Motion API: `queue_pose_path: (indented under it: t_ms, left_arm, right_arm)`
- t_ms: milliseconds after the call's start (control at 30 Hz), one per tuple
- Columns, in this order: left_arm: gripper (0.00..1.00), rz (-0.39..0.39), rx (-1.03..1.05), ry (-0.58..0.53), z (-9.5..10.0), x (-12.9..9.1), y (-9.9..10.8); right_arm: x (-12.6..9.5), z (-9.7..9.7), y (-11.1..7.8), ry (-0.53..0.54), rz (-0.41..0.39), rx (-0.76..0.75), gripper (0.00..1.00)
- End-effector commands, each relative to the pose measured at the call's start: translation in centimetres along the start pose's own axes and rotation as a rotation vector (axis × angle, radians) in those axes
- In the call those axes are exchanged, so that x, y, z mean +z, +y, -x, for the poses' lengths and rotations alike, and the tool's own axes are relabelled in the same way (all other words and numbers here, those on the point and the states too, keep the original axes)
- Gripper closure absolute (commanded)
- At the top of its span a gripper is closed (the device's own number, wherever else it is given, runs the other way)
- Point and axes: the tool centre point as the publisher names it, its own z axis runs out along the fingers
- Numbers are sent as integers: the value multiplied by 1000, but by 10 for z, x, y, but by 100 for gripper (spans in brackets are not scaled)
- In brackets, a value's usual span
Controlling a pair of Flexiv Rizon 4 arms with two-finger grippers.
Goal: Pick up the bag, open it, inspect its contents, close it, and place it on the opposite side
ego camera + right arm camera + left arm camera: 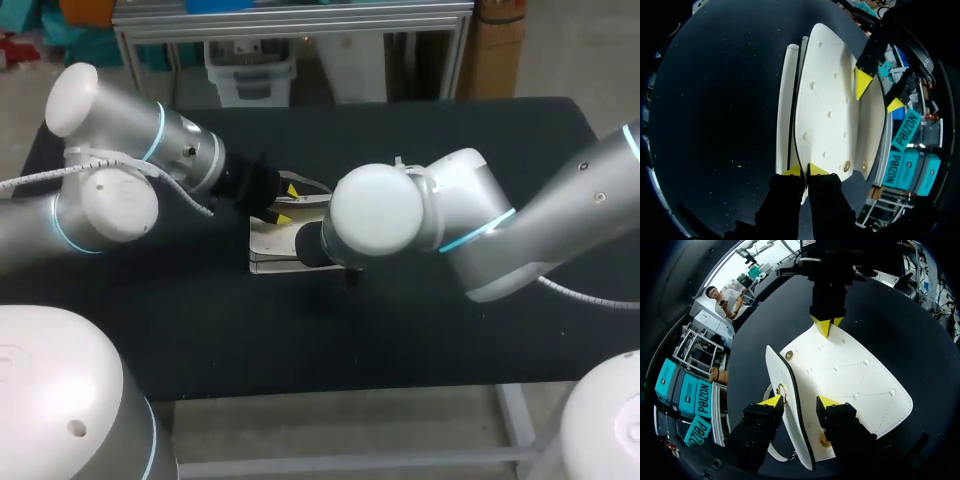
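Bag [272,245] lies flat at the middle of the table [400,340], both arms meeting over it. Left wrist view: left gripper [800,402] stands apart, its fingers straddling the raised flap [777,375]. Right wrist view: right gripper [805,171] is pinched together on the bag's near edge, the long axis running straight ahead of it; the left arm seems better set to lift the flap

surface: black matte table [400,340] | frame: pale metal legs [515,415] under its near edge | light: even
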Motion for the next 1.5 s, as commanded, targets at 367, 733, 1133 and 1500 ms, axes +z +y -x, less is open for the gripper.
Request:
queue_pose_path:
  t_ms: [367,733,1133,1500]
  left_arm:
    - [74,-13,-71,40,15,12,18]
    - [91,12,-110,75,22,12,23]
    - [100,-29,-152,126,27,9,28]
    - [100,-23,-198,173,38,-2,16]
  right_arm:
    - [3,-4,-1,-4,-1,0,100]
    - [3,-4,-1,-4,-1,0,100]
    - [3,-4,-1,-4,-1,0,100]
    - [-1,-1,0,-14,-11,-3,100]
